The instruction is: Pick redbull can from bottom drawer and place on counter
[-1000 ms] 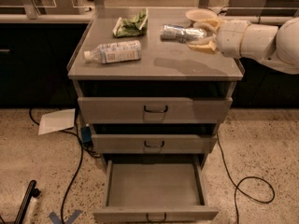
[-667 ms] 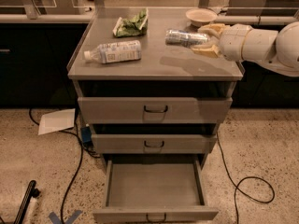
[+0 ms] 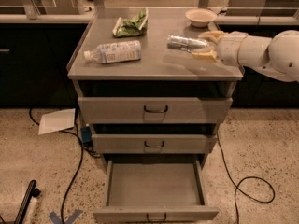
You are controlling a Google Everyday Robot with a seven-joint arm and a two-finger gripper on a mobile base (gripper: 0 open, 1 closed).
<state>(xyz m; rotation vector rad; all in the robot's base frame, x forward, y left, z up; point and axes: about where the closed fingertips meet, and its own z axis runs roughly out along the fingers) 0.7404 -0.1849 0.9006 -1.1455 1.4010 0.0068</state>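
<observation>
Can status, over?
Tool shut on can, over counter right side. Can sideways, apparently not set down. Drawer open. Bottle lies well left.

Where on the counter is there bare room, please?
Bare: the front middle of the counter, between the plastic bottle and the redbull can held in the tool at right. Crowded: the back, with green packet and bowl.

Dim overall, warm brownish cast. Lit from above: pale sheen across the counter (image 3: 154, 65), small glints on the redbull can (image 3: 184, 42) clamped in the gripper (image 3: 202, 45) just over the counter's far right part, with a faint shadow beneath. Brightest on the white arm (image 3: 261, 52), close to washed out. Deep shadow under the counter rim and above the upper drawers. Evenly lit inside the bottom drawer (image 3: 154, 185), darker at its far wall. Near black on the cabinet fronts (image 3: 32, 64) at left. Soft and slightly grainy throughout.
</observation>
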